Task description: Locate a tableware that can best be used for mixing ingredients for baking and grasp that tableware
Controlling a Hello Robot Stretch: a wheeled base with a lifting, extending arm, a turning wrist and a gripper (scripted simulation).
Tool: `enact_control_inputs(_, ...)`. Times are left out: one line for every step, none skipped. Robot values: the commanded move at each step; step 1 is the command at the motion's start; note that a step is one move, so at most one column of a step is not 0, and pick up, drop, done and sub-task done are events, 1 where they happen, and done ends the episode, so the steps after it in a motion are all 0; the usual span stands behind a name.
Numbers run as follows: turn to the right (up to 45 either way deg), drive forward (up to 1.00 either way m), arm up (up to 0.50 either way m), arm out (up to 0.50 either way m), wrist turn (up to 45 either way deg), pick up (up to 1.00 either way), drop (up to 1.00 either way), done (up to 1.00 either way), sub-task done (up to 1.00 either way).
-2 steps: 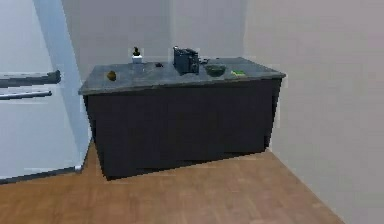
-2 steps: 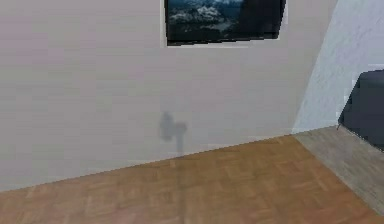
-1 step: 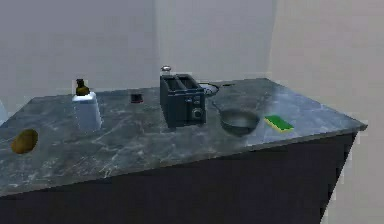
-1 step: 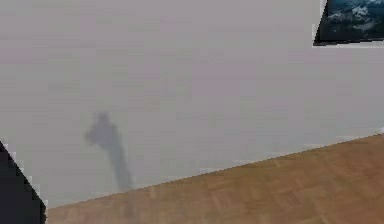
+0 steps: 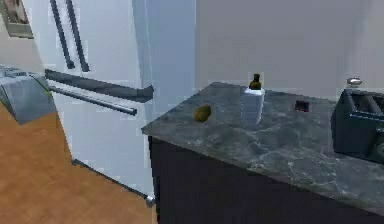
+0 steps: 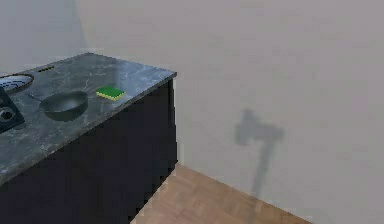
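You cannot tell whether the pincer is gripping anything, nor how it is standing.

In the arm side view you are looking at a dark marbled surface [image 6: 140, 76] running in from nine o'clock. The pan [image 6: 65, 103], dark and round, is sitting upright on it at about nine o'clock of the picture. A flat green square [image 6: 110, 94] is lying near the pan at its two o'clock, apart from it. A white and blue thing [image 6: 10, 84] is showing at the left edge, at the pan's ten o'clock. Wooden floor [image 6: 200, 200] is showing at six o'clock.

In the forward view a dark marbled surface [image 5: 250, 150] is spreading across four o'clock. A white bottle [image 5: 254, 105] with a dark top is standing upright on it near the picture's middle. A small brownish lump [image 5: 203, 113] is lying at the bottle's nine o'clock and a small dark thing [image 5: 301, 105] at its three o'clock. A dark boxy appliance [image 5: 360, 122] is sitting at the right edge. A white fridge [image 5: 100, 90] with dark handles is standing at ten o'clock.
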Motion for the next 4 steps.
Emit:
enact_control_inputs(-27.0,0.0,0.0,0.0,0.0,0.0,0.0,0.0,0.0)
enact_control_inputs(0.0,0.0,0.5,0.0,0.0,0.0,0.0,0.0,0.0)
enact_control_inputs(0.0,0.0,0.38,0.0,0.0,0.0,0.0,0.0,0.0)
enact_control_inputs(0.0,0.0,0.0,0.5,0.0,0.0,0.0,0.0,0.0)
